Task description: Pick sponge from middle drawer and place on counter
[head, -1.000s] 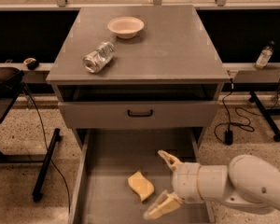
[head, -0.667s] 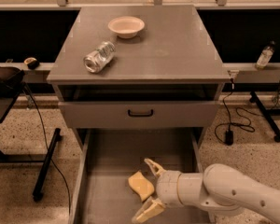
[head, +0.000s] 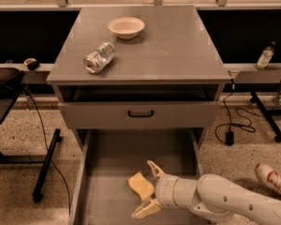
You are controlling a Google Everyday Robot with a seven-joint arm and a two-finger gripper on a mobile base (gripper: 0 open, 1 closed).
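The pale-yellow sponge (head: 140,185) lies flat on the bare bottom of the open middle drawer (head: 112,172), low in the camera view. My gripper (head: 148,189) reaches in from the lower right and is open, with one cream finger (head: 154,168) behind the sponge and the other (head: 145,209) in front of it. The fingers straddle the sponge's right edge. The grey counter (head: 168,41) is the cabinet top above.
On the counter stand a cream bowl (head: 126,26) at the back and a crushed silver can (head: 99,57) lying on its side at the left. A shut drawer front with a black handle (head: 140,113) overhangs the open drawer. A bottle (head: 264,56) stands on the right ledge.
My gripper has moved left across the drawer toward the sponge, and its open fingers now bracket the sponge's right side. The sponge has not moved.
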